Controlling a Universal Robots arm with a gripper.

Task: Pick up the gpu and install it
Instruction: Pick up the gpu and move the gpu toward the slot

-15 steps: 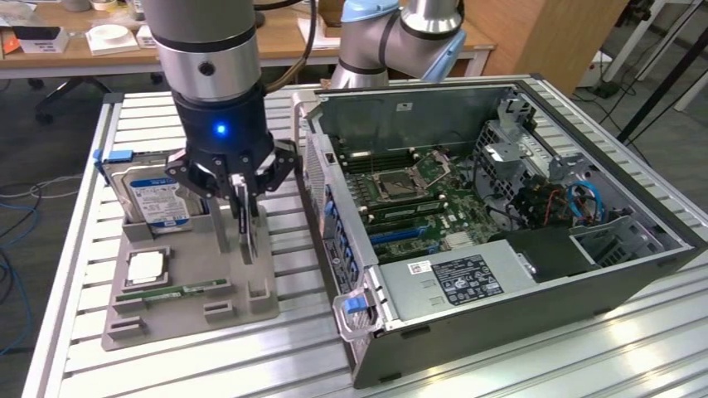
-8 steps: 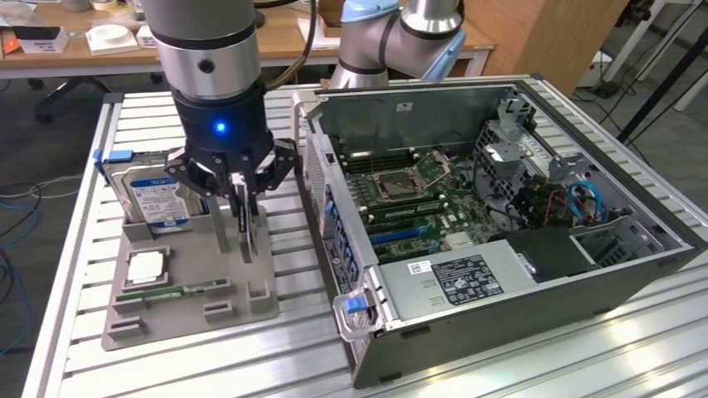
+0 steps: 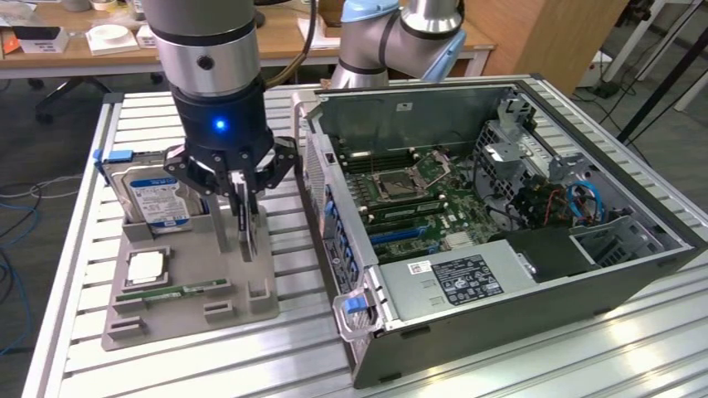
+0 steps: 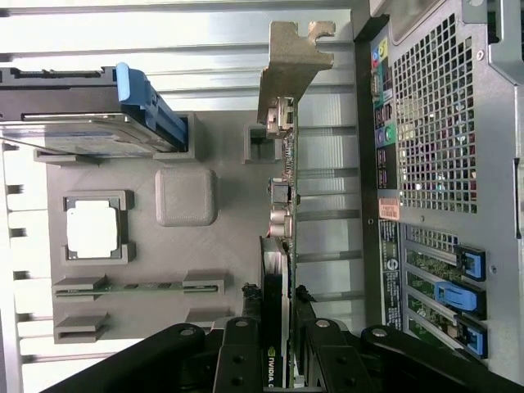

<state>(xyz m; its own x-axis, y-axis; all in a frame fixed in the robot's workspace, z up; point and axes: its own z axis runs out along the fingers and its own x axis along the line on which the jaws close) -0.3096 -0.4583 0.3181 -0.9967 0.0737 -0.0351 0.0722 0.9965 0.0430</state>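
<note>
My tool [image 3: 245, 222] is closed on the gpu [image 4: 281, 196], one finger against each face of the green card. The card hangs on edge above the grey parts holder [image 3: 177, 313] on the worktop [image 3: 553, 365]. The holder sits just beside the open computer case [image 3: 498, 207], on the exterior view's left, with a hard drive [image 3: 155, 195] at its far end.

Hard drive [image 3: 155, 195] upright in grey tray [image 3: 188, 322]; processor [image 3: 146, 267], memory stick [image 3: 172, 290] in same tray; slatted table [image 3: 221, 369] beneath

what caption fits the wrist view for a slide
Wrist view: pincer clamped on the upright gpu at the grey parts tray, computer case alongside
</note>
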